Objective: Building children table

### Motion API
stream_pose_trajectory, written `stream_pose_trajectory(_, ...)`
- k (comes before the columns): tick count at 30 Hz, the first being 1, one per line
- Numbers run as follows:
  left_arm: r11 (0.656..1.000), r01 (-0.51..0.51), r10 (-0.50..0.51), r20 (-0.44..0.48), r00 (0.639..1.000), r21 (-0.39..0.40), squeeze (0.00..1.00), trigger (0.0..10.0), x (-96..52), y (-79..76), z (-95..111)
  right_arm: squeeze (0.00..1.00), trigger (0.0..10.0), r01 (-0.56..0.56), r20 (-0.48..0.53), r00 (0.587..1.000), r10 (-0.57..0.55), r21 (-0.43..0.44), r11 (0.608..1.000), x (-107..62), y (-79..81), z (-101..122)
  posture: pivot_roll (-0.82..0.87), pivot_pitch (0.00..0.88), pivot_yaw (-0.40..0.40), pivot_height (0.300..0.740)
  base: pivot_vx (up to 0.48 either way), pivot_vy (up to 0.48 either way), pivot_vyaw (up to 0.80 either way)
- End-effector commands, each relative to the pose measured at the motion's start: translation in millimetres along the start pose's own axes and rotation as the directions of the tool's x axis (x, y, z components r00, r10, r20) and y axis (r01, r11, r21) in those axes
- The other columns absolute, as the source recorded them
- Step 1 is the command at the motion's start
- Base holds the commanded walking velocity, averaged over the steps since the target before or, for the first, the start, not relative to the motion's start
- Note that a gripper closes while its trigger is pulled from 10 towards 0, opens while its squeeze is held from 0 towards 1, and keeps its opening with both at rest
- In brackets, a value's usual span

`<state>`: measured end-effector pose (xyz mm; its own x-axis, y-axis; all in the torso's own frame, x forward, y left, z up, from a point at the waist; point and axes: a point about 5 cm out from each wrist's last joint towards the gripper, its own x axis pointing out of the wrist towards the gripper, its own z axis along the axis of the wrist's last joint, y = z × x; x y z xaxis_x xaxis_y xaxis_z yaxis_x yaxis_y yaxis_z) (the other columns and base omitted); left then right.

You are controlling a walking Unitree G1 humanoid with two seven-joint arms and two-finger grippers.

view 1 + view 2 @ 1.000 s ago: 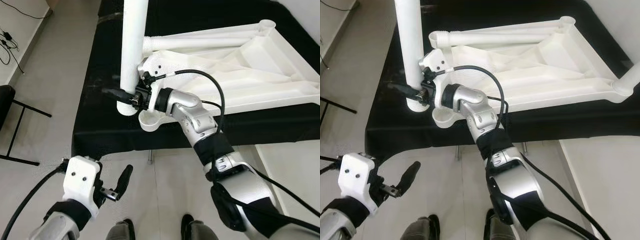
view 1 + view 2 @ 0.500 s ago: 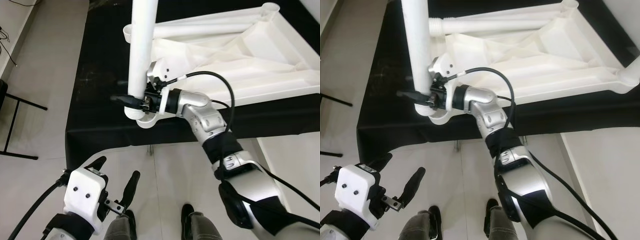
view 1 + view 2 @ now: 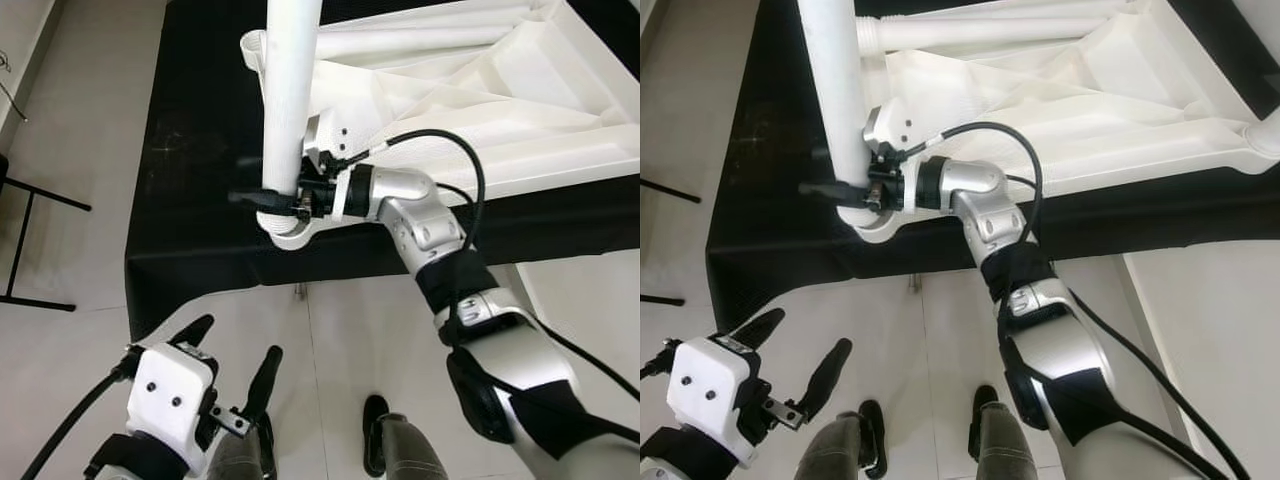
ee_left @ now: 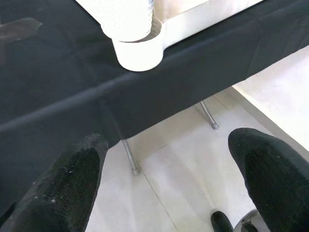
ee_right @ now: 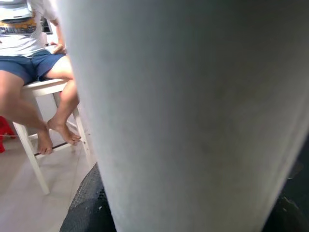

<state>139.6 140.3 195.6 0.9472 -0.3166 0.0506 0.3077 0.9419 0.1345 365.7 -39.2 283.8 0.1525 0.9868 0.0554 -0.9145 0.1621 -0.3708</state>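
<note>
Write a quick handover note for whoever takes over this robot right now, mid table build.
Right gripper: shut on the white table leg, near its lower end, holding it upright at the corner socket of the upturned tabletop.
Left gripper: open, idle, high over the floor in front of the black-draped bench.
Done: leg brought to the near corner socket; another leg stands at the right corner.
Left: whether this leg is fully seated cannot be told, so check it, then release. A further leg lies across the tabletop.

A plain white table leg (image 3: 290,100) and white tabletop (image 3: 500,110) lie on black cloth (image 3: 195,150)
</note>
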Motion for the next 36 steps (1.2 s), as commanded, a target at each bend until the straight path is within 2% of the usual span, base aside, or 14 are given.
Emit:
stream_pose_trajectory(1, 1.0, 0.004, -0.004, -0.011, 1.0, 0.007, 0.0, 10.0, -3.7, -1.8, -0.7, 0.0, 10.0, -0.031, -0.052, 0.998, 0.032, 0.011, 0.999, 0.3, 3.9, -9.8, 0.14, 0.476, 0.031, 0.74, 0.0, 0.0, 0.0)
stream_pose_trajectory(5, 1.0, 0.004, -0.004, -0.007, 1.0, 0.008, 0.0, 10.0, -4.1, -2.9, -0.7, 0.0, 10.0, -0.135, -0.1, 0.986, 0.133, -0.02, 0.991, -6.4, 3.4, -6.3, 0.13, 0.476, 0.025, 0.74, 0.0, 0.0, 0.0)
stream_pose_trajectory(7, 1.0, 0.004, -0.004, -0.007, 1.0, 0.008, 0.0, 10.0, -4.1, -2.9, -0.7, 0.0, 10.0, -0.135, -0.1, 0.986, 0.133, -0.02, 0.991, -6.4, 3.4, -6.3, 0.13, 0.476, 0.025, 0.74, 0.0, 0.0, 0.0)
stream_pose_trajectory(12, 1.0, 0.001, -0.001, -0.003, 1.0, 0.011, 0.0, 10.0, -3.5, -3.5, -0.4, 0.0, 10.0, -0.24, -0.145, 0.961, 0.234, -0.024, 0.971, -9.7, 3.2, -3.2, 0.13, 0.474, 0.02, 0.74, 0.0, 0.0, 0.0)
stream_pose_trajectory(14, 1.0, -0.002, 0.002, -0.002, 1.0, 0.012, 0.0, 10.0, -3.5, -3.5, -0.4, 0.0, 10.0, -0.318, -0.183, 0.934, 0.308, -0.028, 0.948, -9.7, 5.8, -2.9, 0.13, 0.474, 0.019, 0.74, 0.0, 0.0, 0.0)
stream_pose_trajectory(16, 1.0, -0.002, 0.002, -0.001, 1.0, 0.012, 0.0, 10.0, -3.5, -3.6, -0.4, 0.0, 10.0, -0.345, -0.195, 0.923, 0.333, -0.029, 0.938, -9.7, 6.8, -2.7, 0.13, 0.474, 0.019, 0.74, 0.0, 0.0, 0.0)
stream_pose_trajectory(18, 1.0, -0.003, 0.003, 0.001, 1.0, 0.013, 0.0, 10.0, -3.0, -3.3, -0.6, 0.0, 10.0, -0.407, -0.22, 0.894, 0.391, -0.031, 0.913, -8.4, 9.4, -1.5, 0.12, 0.473, 0.018, 0.74, 0.0, 0.0, 0.0)
stream_pose_trajectory(21, 1.0, -0.004, 0.004, 0.005, 1.0, 0.015, 0.0, 10.0, -2.3, -3.2, -0.6, 0.0, 10.0, -0.522, -0.271, 0.827, 0.493, -0.045, 0.852, -1.7, 15.3, 2.7, 0.12, 0.472, 0.012, 0.74, 0.0, 0.0, 0.0)
stream_pose_trajectory(22, 1.0, -0.004, 0.004, 0.005, 1.0, 0.015, 0.0, 10.0, -2.3, -3.2, -0.6, 0.0, 10.0, -0.522, -0.271, 0.827, 0.493, -0.045, 0.852, -1.7, 15.3, 2.7, 0.12, 0.472, 0.012, 0.74, 0.0, 0.0, 0.0)
stream_pose_trajectory(25, 1.0, -0.008, 0.008, 0.007, 1.0, 0.018, 0.0, 10.0, -1.9, -3.1, -0.7, 0.0, 10.0, -0.572, -0.313, 0.787, 0.531, -0.049, 0.819, 8.6, 19.6, 4.3, 0.12, 0.472, 0.008, 0.74, 0.0, 0.0, 0.0)
stream_pose_trajectory(30, 1.0, -0.011, 0.011, 0.01, 1.0, 0.019, 0.0, 10.0, -1.2, -3.6, -0.3, 0.0, 10.0, -0.57, -0.326, 0.783, 0.53, -0.033, 0.821, 22.7, 23.1, 3.3, 0.12, 0.475, 0.001, 0.74, 0.0, 0.0, 0.0)
stream_pose_trajectory(36, 1.0, -0.015, 0.015, 0.012, 1.0, 0.019, 0.0, 10.0, -1.2, -3.5, -0.1, 0.0, 10.0, -0.488, -0.283, 0.835, 0.471, 0.013, 0.873, 31.7, 22.9, -0.7, 0.11, 0.477, 0.001, 0.74, 0.0, 0.0, 0.0)
